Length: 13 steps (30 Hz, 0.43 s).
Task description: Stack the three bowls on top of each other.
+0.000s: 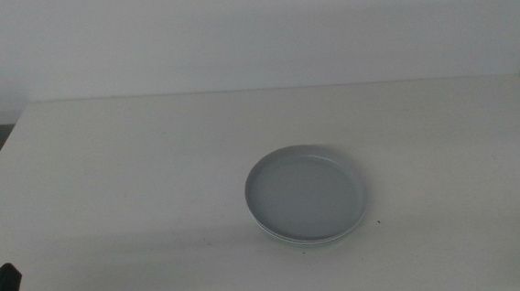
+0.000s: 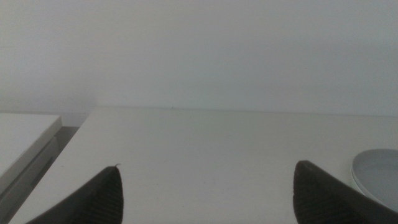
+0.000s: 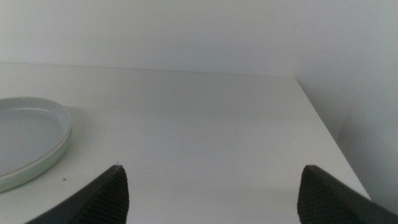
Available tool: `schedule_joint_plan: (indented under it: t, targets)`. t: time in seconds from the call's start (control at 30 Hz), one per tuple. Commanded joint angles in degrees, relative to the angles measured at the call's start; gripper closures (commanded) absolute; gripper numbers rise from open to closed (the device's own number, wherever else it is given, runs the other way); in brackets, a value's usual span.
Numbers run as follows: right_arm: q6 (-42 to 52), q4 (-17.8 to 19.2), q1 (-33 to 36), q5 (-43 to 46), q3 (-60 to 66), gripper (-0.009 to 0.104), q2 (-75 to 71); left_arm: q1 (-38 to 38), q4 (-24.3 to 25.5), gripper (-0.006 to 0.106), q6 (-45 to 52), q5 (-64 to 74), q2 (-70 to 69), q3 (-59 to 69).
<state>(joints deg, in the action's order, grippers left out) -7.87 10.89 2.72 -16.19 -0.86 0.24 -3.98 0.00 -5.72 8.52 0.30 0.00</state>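
Item: the three bowls (image 1: 306, 195), already nested in one stack, grey on top with a pale rim peeking out beneath; location, right of centre on the white worktop (image 1: 133, 163). You have the left claw (image 2: 205, 199) parked at the near left corner, jaws spread wide and holding nothing, the stack ahead and off to its right, well apart. The right claw (image 3: 211, 196) is likewise released and empty, with the stack ahead to its left; no grasp appears needed.
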Motion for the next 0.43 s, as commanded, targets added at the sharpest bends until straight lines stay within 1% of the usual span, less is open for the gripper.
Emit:
schedule_joint_plan:
  t: [0.0,0.4]
  targets:
    - [0.2,-0.7,-0.42,1.08,0.21,0.002,-0.24,0.11,-0.38,0.007,-0.35,-0.94,-0.3,0.0]
    - [0.2,-0.95,-0.42,1.08,0.21,0.002,-0.24,0.11,0.0,0.007,-0.35,-1.92,-0.3,0.0]
